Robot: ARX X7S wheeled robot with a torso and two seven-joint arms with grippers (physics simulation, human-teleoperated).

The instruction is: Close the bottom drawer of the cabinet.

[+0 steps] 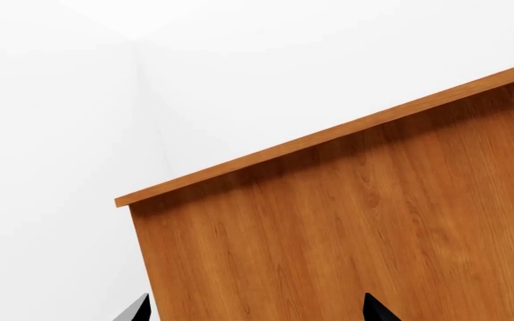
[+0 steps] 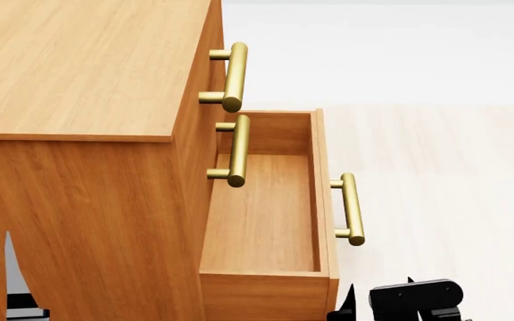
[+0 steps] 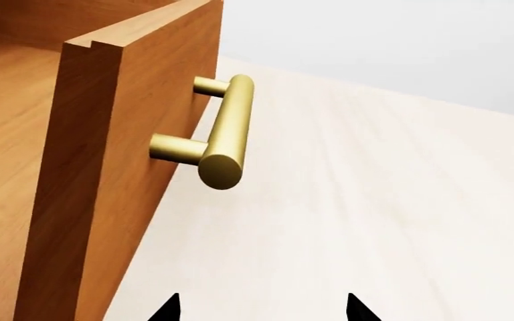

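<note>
The cabinet (image 2: 88, 73) is a tall orange-brown wood box at the left of the head view, with brass handles on its two upper drawers. The bottom drawer (image 2: 262, 214) stands pulled well out, empty inside, with its brass handle (image 2: 351, 208) on the front panel. My right gripper (image 3: 262, 311) is open and empty. It sits in front of the drawer's front panel (image 3: 105, 174), short of the handle (image 3: 225, 130), and low in the head view (image 2: 391, 301). My left gripper (image 1: 257, 311) is open and faces the cabinet's side wall (image 1: 355, 221).
The pale wood floor (image 2: 444, 174) stretches to the right of the drawer. White walls (image 1: 61, 100) meet in a corner behind the cabinet. The top handle (image 2: 233, 77) and the middle handle (image 2: 237, 150) stick out above the open drawer.
</note>
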